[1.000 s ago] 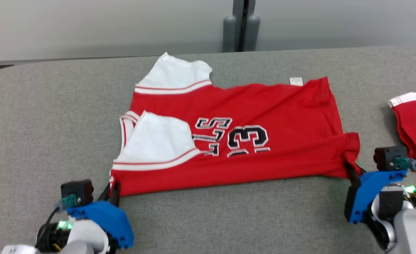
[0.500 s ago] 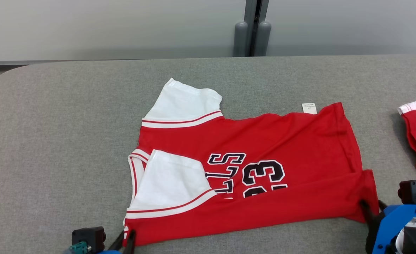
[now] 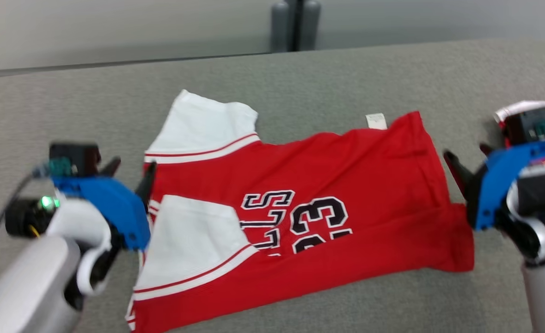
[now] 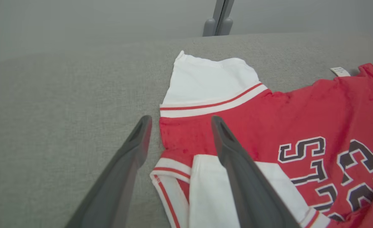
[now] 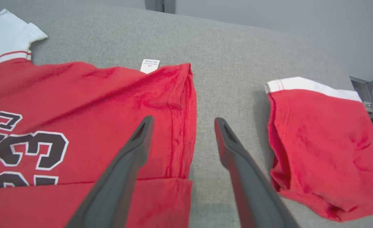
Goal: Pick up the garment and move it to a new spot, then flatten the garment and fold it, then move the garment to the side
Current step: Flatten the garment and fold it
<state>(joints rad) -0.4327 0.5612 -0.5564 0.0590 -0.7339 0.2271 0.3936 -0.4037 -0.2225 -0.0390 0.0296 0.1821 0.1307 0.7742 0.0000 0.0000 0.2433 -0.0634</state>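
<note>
The garment (image 3: 346, 166) is a red jersey with white sleeves and a dark "23", spread on the grey table (image 3: 300, 78). Its near edge is folded up over the body. My left gripper (image 3: 132, 166) hovers open at the collar end, its fingers straddling the shoulder edge (image 4: 173, 139) in the left wrist view. At the hem end my right gripper (image 3: 466, 155) is open too, with one finger (image 5: 132, 152) over the red hem and the other over bare table. Neither gripper holds anything.
A second red piece with a white band (image 5: 319, 139) lies on the table to the right of the garment, partly behind my right gripper. A white label (image 3: 376, 121) sticks out at the jersey's far hem corner. A grey post (image 3: 295, 23) stands behind the table.
Both grippers have opened and let go of the jersey's near corners, then lifted and moved farther over the table. The released near edge lies folded on the jersey. The head camera has shifted.
</note>
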